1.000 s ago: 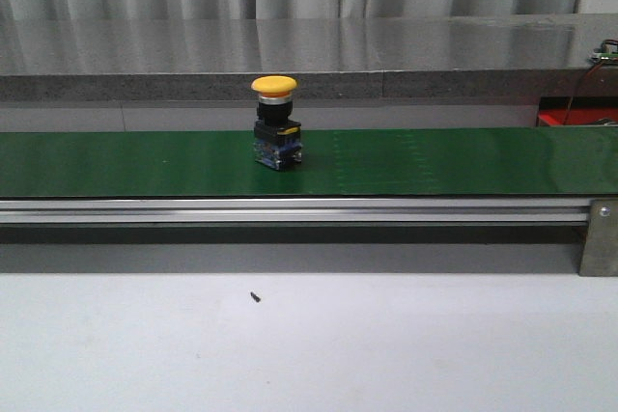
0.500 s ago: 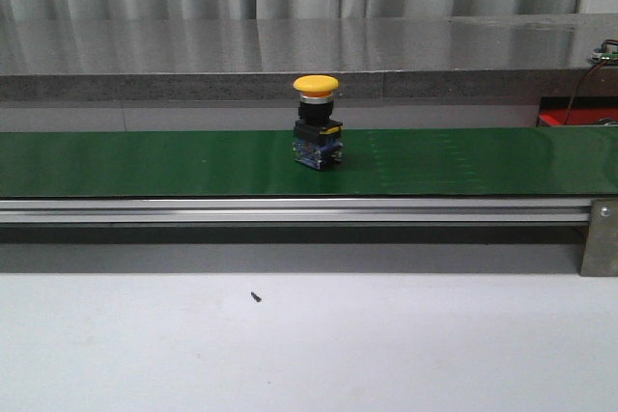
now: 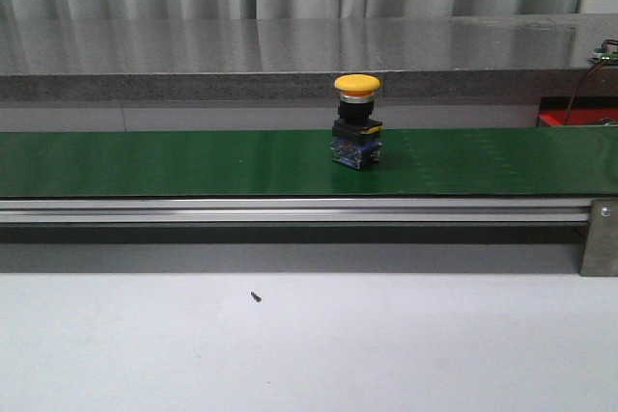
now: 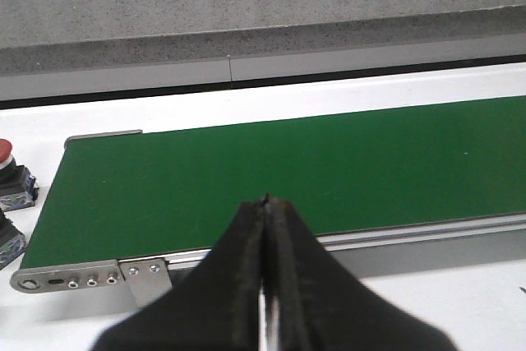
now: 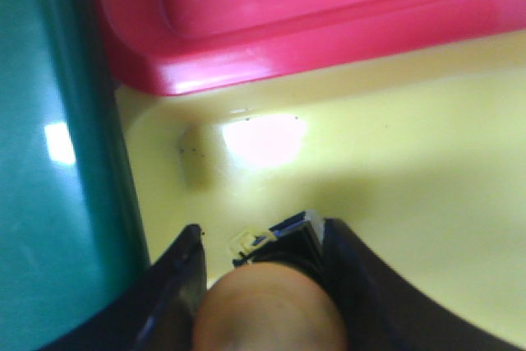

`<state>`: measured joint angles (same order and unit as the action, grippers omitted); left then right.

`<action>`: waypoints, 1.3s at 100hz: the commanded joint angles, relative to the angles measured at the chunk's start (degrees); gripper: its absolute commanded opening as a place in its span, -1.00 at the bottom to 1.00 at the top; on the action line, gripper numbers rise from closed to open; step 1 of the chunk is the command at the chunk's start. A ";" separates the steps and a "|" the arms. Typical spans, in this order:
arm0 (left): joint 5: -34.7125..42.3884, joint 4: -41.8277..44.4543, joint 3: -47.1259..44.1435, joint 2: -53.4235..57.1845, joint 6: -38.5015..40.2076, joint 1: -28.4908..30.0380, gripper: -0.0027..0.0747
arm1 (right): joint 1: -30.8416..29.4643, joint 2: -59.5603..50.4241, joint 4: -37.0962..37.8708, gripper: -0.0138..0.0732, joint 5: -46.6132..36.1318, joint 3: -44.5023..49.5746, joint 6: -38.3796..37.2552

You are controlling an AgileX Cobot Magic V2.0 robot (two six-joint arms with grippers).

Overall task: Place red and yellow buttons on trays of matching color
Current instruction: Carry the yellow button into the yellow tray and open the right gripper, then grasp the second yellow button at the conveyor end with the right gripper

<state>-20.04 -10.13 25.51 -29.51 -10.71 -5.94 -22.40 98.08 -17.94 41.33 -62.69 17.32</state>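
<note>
Green conveyor belt (image 3: 193, 163) crossing the white table (image 3: 309, 344), one yellow button (image 3: 356, 122) upright on it.
Right of mid-belt, the button has bare belt on both sides. Left gripper (image 4: 265, 207) jaws together above the belt's near edge; right gripper (image 5: 259, 256) jaws clamped on a yellow-capped button (image 5: 267, 306) over the yellow tray (image 5: 394, 195), beside the red tray (image 5: 312, 6).

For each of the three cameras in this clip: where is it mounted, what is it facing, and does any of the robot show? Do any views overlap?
Front view: faces forward over the table at the green conveyor belt carrying a yellow button; no robot parts show.
Left wrist view: on the left arm, looking over the shut left gripper at the belt's end, red-capped buttons beside it.
Right wrist view: on the right arm, close over the yellow tray and red tray; right gripper holds a button.
Shared: front and left wrist views both show the belt.
</note>
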 commanded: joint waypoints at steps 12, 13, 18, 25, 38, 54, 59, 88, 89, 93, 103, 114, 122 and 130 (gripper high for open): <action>4.48 -0.80 1.53 -0.08 0.02 -0.34 -0.98 | -0.27 -2.08 -1.01 0.26 -1.27 -1.11 0.81; 4.48 -0.80 1.53 -0.08 0.02 -0.34 -0.98 | -0.27 -2.08 -1.01 0.28 -1.27 -1.11 0.81; 4.48 -0.80 1.53 -0.08 0.02 -0.34 -0.98 | -0.27 -2.08 -1.01 0.33 -1.27 -1.11 0.81; 4.48 -0.80 1.53 -0.08 0.02 -0.34 -0.98 | -0.27 -2.08 -1.01 0.37 -1.73 -1.11 0.81; 4.48 -0.80 1.53 -0.08 0.02 -0.34 -0.98 | -0.27 -2.23 -1.07 0.37 -2.39 -1.30 0.81; 4.48 -0.80 1.53 -0.08 0.02 -0.34 -0.98 | -0.23 -3.90 -1.94 0.37 -1.41 -3.18 0.81; 4.48 -0.80 1.53 -0.08 0.02 -0.34 -0.98 | -0.16 -4.99 -2.69 0.37 -0.93 -3.85 0.88; 4.48 -0.80 1.53 -0.08 0.02 -0.34 -0.98 | 5.94 -12.55 -5.43 0.37 1.40 -5.13 9.93; 4.48 -0.80 1.53 -0.08 0.02 -0.34 -0.98 | 6.43 -12.78 -5.52 0.37 1.40 -5.13 10.18; 4.48 -0.80 1.53 -0.08 0.02 -0.34 -0.98 | 7.92 -13.11 -5.94 0.37 1.46 -5.13 11.32; 4.48 -0.80 1.53 -0.08 0.02 -0.34 -0.98 | 11.51 -13.33 -6.64 0.37 1.46 -5.13 12.97; 4.48 -0.80 1.53 -0.08 0.02 -0.34 -0.98 | 15.66 -13.33 -6.66 0.38 1.39 -5.17 15.03; 4.48 -0.80 1.53 -0.08 0.02 -0.34 -0.98 | 18.29 -13.33 -6.66 0.46 1.04 -5.17 16.33; 4.48 -0.80 1.53 -0.08 0.02 -0.34 -0.98 | 20.47 -13.33 -6.66 0.57 -0.21 -5.17 17.31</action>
<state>-19.94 -10.13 25.51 -29.51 -10.71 -5.94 -3.75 87.12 -23.15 43.94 -66.17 32.60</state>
